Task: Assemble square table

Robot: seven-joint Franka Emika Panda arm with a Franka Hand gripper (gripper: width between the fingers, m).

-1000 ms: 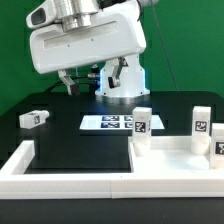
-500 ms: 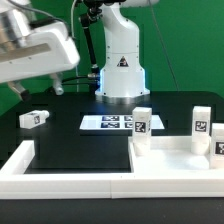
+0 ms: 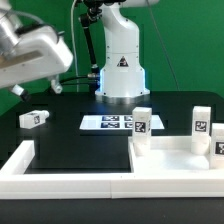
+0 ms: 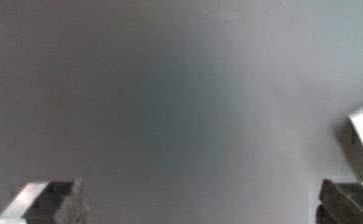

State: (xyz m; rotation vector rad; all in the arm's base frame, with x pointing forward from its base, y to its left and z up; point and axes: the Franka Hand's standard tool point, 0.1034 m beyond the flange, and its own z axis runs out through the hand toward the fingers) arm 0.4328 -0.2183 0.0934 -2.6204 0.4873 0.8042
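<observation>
**Q:** What differs from one second ago?
**A:** The arm (image 3: 35,55) has swung away from above the marker board (image 3: 108,122) to the exterior view's left, uncovering the robot base (image 3: 120,65).

**Q:** State of the gripper (image 4: 196,205)?
**A:** In the wrist view, its fingers stand wide apart with nothing between them.

**Q:** And the parts?
**A:** Unmoved. The square slab (image 3: 175,150) lies at the exterior view's right, inside the border wall (image 3: 60,170), and upright leg blocks (image 3: 142,123) stand at it. One loose leg block (image 3: 34,118) lies on the black table (image 3: 60,135), well apart at the left.

Robotics lab, green backdrop (image 3: 185,50), marker board (image 3: 105,122)
</observation>
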